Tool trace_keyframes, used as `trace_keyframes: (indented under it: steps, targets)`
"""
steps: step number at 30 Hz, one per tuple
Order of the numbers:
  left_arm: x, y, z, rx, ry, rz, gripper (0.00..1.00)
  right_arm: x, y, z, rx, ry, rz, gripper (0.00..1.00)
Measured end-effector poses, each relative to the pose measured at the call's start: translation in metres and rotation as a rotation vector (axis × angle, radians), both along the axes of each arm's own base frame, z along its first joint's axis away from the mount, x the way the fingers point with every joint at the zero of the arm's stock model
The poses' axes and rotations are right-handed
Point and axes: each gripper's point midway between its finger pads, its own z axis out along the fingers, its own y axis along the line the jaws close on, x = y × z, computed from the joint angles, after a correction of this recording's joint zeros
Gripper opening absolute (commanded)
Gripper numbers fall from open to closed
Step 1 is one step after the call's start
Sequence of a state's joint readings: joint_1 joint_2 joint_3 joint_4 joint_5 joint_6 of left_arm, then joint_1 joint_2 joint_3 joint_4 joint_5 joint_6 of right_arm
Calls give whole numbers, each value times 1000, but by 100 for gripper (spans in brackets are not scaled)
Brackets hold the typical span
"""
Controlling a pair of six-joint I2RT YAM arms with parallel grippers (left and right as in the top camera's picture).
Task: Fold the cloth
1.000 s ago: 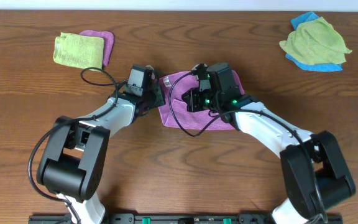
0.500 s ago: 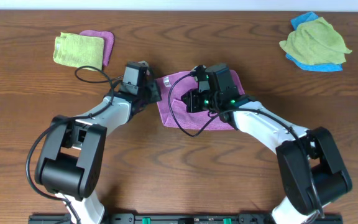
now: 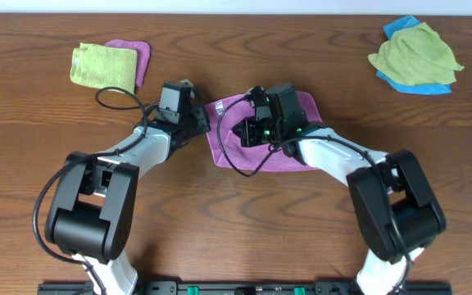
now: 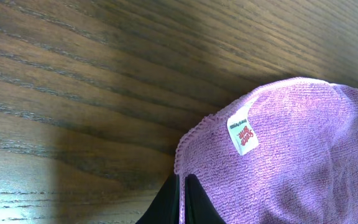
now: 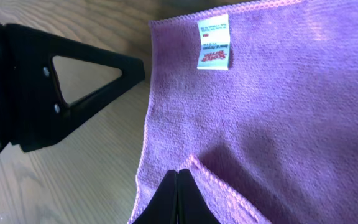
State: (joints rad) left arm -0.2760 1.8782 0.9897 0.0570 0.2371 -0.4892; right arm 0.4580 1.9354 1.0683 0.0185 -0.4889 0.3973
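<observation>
Right, the cloth [image 3: 222, 147] lies flat in the middle of the counter [image 3: 236, 238], a fuzzy lilac microfibre square with a stitched hem and rounded corners. The counter is dark wood with a strong grain. My left claw [image 4: 181, 182] has its black fingers together, tips right at the cloth's left edge; I cannot tell whether they pinch the hem. My right claw [image 5: 178, 175] is also pressed together, its tips meeting the corner of a hemmed flap that lies over the fabric. The white label [image 5: 213, 40] sits near the far corner, its red print too small for me to read. Bare wood runs to the left of that edge. A lime-green cloth [image 3: 101, 65] on a purple one [image 3: 138, 56] and a green-over-blue heap [image 3: 416, 53] lie well apart.
</observation>
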Motion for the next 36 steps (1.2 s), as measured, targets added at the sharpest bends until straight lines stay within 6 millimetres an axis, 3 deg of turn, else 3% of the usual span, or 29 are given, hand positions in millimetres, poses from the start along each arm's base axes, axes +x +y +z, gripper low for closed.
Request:
trace_keyframes:
  steps: [3,7,9,12,16,23,31,36]
  targets:
    - [0,0,0,-3,1,-2,6,5,4,3,12,-5,7,6]
    - [-1,-2,0,-9,3,-7,6,12,9,5,24,-12,14,24]
    - [-1,-2,0,-12,4,-10,6,14,11,-1,31,6,22,27]
    - [-1,-3,0,-14,4,-11,6,12,10,-13,38,46,29,41]
    - [-1,-3,0,-14,4,-11,6,10,8,-18,48,71,35,49]
    - [-1,-2,0,-14,4,-9,6,5,11,-14,81,92,62,50]
    - [2,7,0,-14,5,12,6,-11,5,-24,46,160,88,47]
    - [2,6,0,-21,8,8,6,-9,0,-28,6,132,97,49]
